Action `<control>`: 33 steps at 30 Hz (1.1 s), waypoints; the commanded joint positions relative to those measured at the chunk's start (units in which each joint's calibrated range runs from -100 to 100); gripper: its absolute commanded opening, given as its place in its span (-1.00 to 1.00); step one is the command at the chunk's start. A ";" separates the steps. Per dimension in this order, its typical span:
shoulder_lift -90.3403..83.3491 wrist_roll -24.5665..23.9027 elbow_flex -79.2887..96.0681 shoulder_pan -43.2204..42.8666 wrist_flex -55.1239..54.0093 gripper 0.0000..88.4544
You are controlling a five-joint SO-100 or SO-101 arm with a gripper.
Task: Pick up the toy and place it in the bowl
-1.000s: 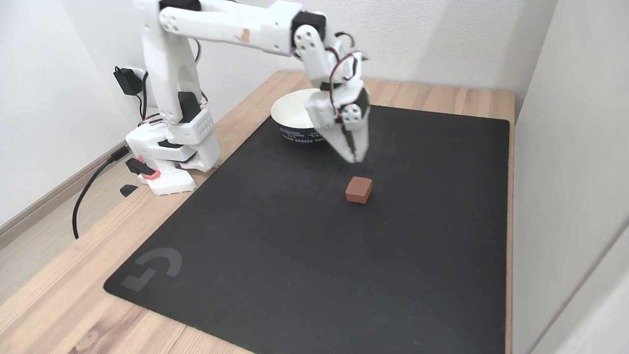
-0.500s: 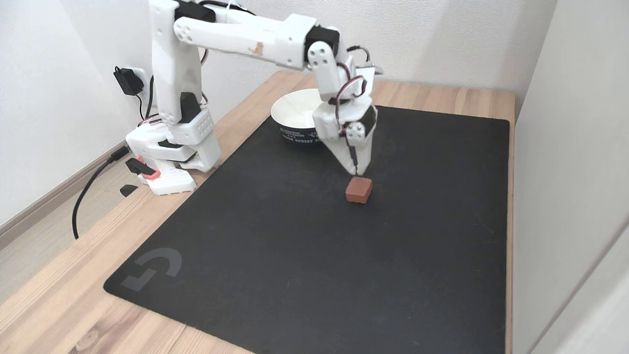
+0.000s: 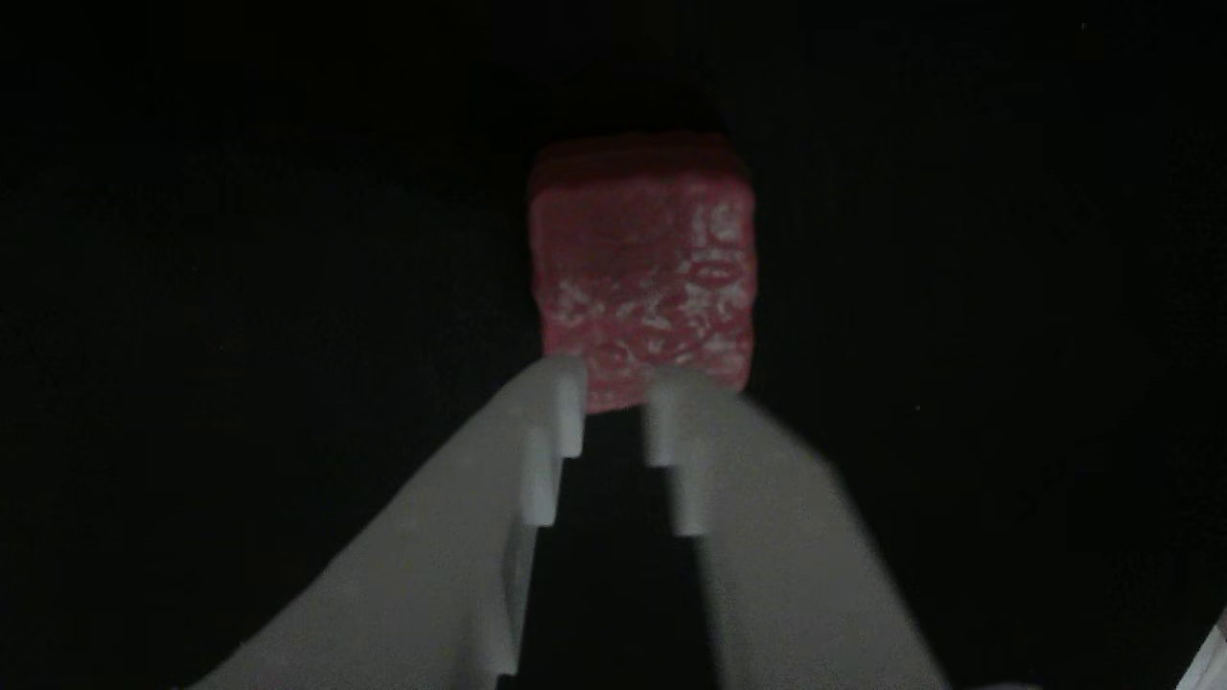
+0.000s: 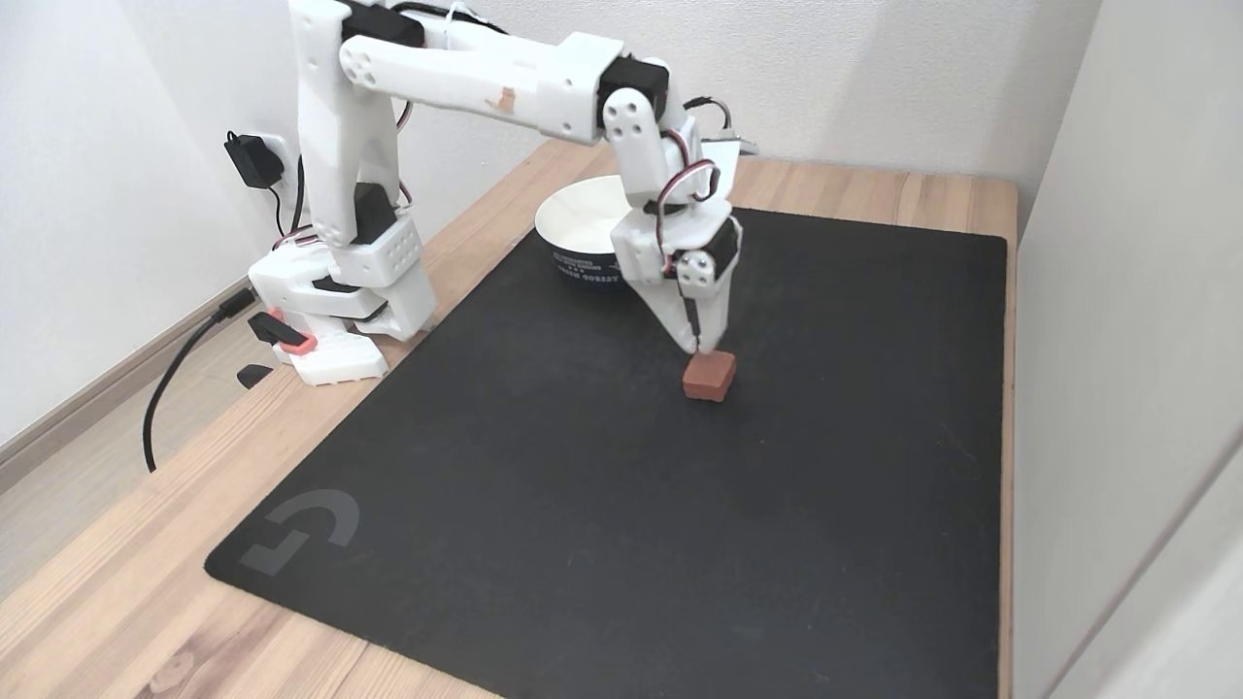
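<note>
The toy (image 4: 708, 376) is a small dark-red block lying on the black mat, right of centre in the fixed view. In the other view the toy (image 3: 640, 268) shows whitish speckles on its top. My gripper (image 4: 701, 348) points straight down just above the toy's far edge. In the other view my gripper (image 3: 618, 398) has its white fingertips (image 3: 566, 393) a narrow gap apart, much narrower than the toy, overlapping its near edge. Nothing is held. The bowl (image 4: 583, 267), white inside and dark outside, stands behind the gripper at the mat's back edge.
A black mat (image 4: 583, 505) covers most of the wooden table (image 4: 117, 602). The arm's base (image 4: 335, 311) is clamped at the left with a black cable (image 4: 170, 388) hanging off. A wall panel (image 4: 1117, 291) runs close along the table's right edge.
The gripper has come down and slightly forward from beside the bowl to just above the toy. The toy and bowl have not moved.
</note>
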 commanded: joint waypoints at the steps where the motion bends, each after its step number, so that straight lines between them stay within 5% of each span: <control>1: -0.35 0.14 -2.16 -0.28 0.41 -0.43; 4: -0.35 0.24 -2.07 -0.37 0.41 -0.22; 33: 7.23 0.08 -2.43 -0.03 2.53 -0.22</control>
